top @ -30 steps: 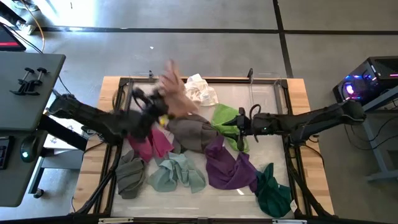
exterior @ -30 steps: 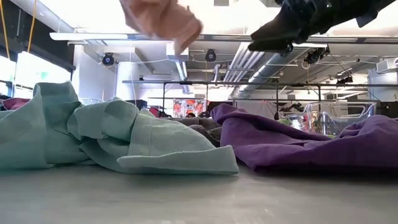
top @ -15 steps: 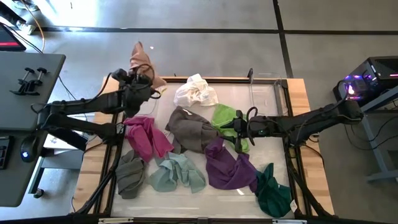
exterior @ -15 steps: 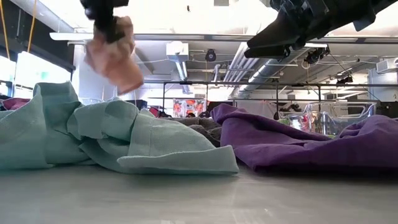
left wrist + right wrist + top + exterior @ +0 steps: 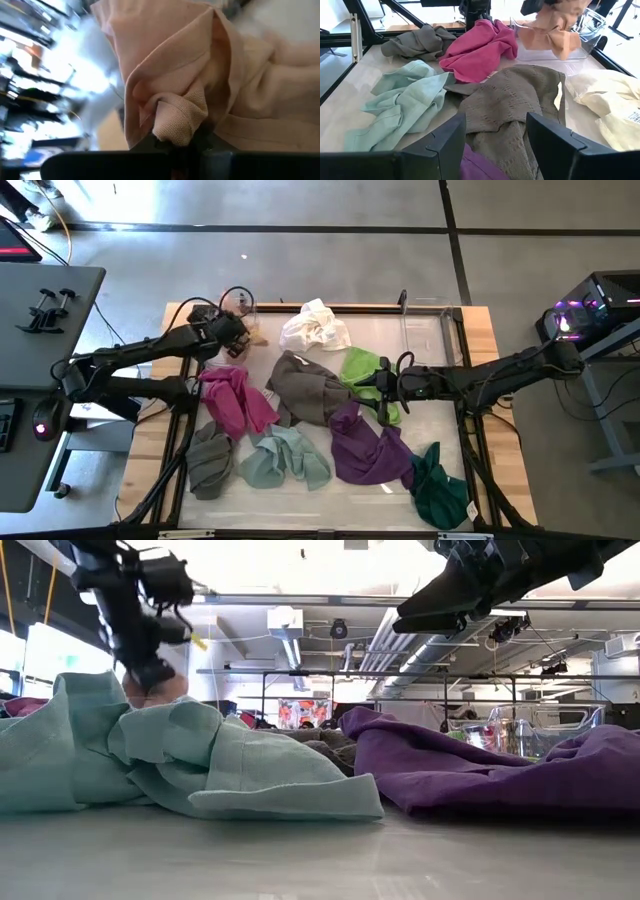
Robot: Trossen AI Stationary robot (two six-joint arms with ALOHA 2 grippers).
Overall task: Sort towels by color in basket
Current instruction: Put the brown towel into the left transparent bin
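- grey concrete floor around a wooden table (image 5: 500, 470); black frame borders the clear work surface.
- left gripper (image 5: 238, 330) at about 11 o'clock of the table, fingers pressed together on the pale pink towel (image 5: 552, 31), which hangs into a clear basket (image 5: 587, 37) at that corner; the wrist view is filled with the pinched pink fold.
- right gripper (image 5: 384, 385) hovers near centre, toward 2 o'clock, fingers spread, holding nothing, over the lime green towel (image 5: 365, 370).
- cream towel (image 5: 315, 328) at 12 o'clock, just beside the basket.
- grey-brown towel (image 5: 305, 388) at centre; magenta towel (image 5: 232, 400) at 9 o'clock, touching it.
- grey towel (image 5: 208, 460) at 8 o'clock; mint towel (image 5: 285, 460) at 7 o'clock.
- purple towel (image 5: 365, 448) at 5 o'clock; dark green towel (image 5: 438, 488) at 4 o'clock, touching it.
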